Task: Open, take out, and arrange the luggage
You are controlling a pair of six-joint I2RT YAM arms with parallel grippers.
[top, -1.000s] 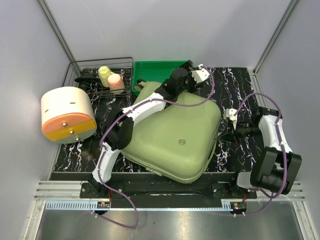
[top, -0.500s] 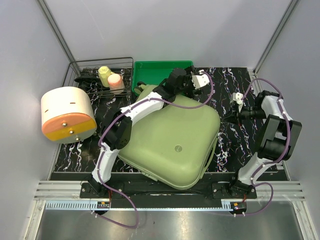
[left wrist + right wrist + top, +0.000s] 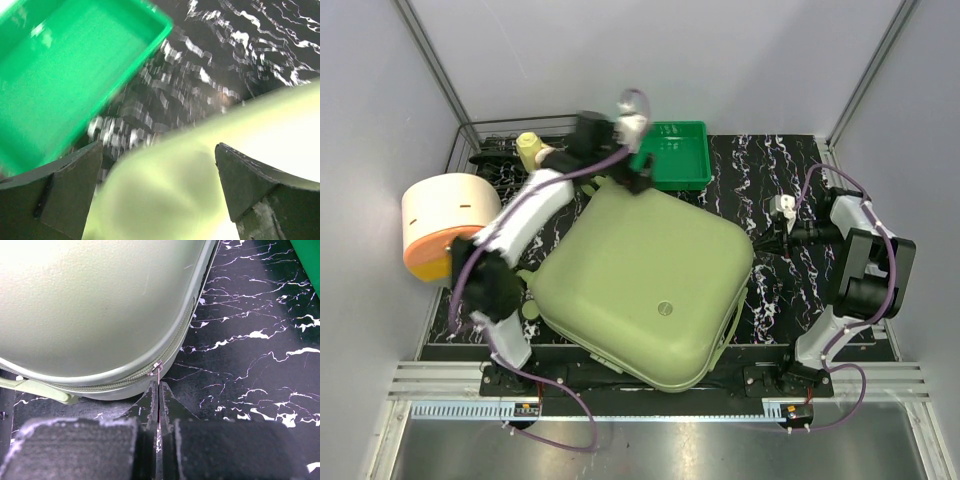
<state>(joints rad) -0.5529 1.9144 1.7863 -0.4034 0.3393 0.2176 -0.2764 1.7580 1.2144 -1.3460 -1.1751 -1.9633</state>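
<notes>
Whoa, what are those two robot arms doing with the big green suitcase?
They are working on getting the luggage open. It lies flat on the table with its lid closed. The right gripper is pinched shut on the zipper pull at the suitcase's rim. The left gripper hangs wide open above the suitcase's far corner, next to the green tray, holding nothing. Nothing has been taken out yet.
</notes>
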